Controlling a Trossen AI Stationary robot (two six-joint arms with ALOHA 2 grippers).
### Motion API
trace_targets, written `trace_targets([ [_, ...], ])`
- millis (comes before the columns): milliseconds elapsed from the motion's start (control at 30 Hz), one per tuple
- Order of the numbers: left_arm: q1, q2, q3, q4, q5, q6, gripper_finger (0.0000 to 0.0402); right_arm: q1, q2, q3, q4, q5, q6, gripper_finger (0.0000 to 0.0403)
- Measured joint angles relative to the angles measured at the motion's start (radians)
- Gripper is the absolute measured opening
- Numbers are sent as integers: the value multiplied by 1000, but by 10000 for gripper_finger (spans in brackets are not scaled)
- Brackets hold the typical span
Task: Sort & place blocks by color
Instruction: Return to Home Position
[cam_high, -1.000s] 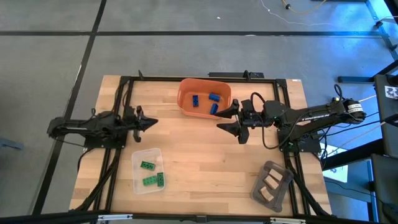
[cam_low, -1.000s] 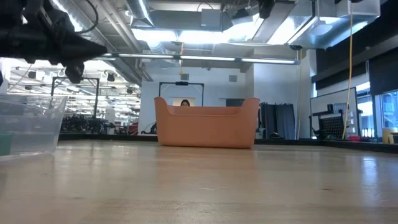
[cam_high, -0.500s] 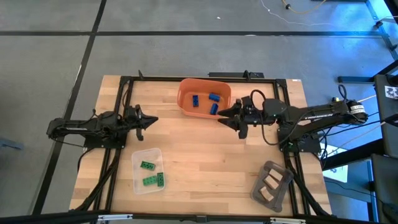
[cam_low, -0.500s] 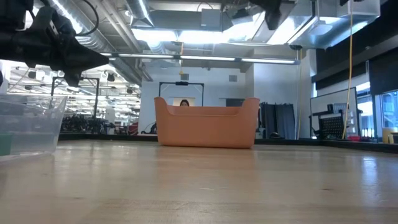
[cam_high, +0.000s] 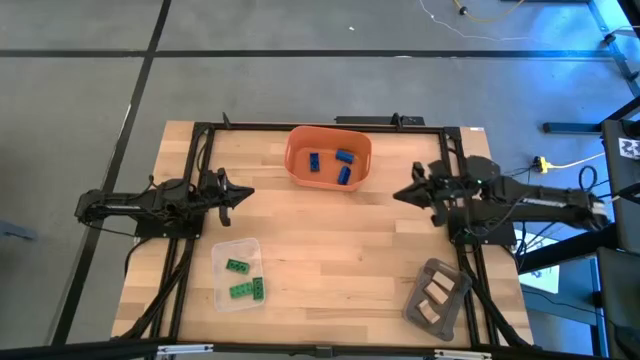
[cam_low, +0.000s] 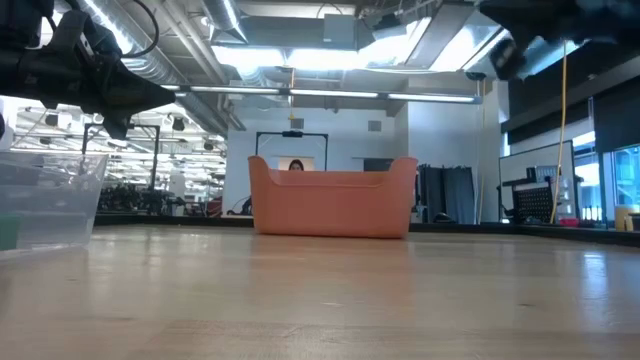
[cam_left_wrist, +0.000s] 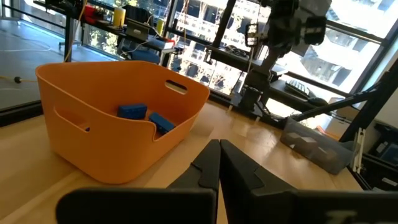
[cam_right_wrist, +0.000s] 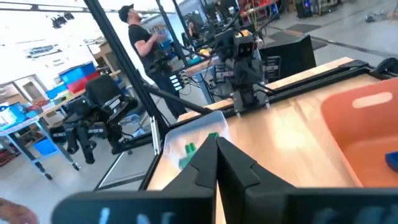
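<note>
Three blue blocks lie in the orange bin at the table's far middle; the left wrist view shows two of them. Green blocks lie in the clear tray at the near left. Pale tan blocks lie in the grey tray at the near right. My left gripper is shut and holds nothing, at the left, level, pointing toward the table's middle. My right gripper is shut and holds nothing, right of the bin and clear of it.
Black frame rails run along the table's far, left and right edges. Bare wood lies between the trays. A person stands in the room beyond the table, far from the arms.
My right gripper has drawn back from the orange bin's right rim toward the table's right edge, and its fingers have shut on nothing. The blocks and containers have stayed where they were.
</note>
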Motion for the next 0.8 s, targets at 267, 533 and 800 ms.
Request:
trace_targets([
  [267, 0, 0, 0, 0, 0, 0, 0, -20, -263, -179, 22, 65, 8, 2],
  [533, 0, 0, 0, -1, 0, 0, 0, 101, -333, -297, 86, 164, 82, 1],
  [800, 0, 0, 0, -1, 0, 0, 0, 194, -417, -411, 163, 300, -13, 0],
])
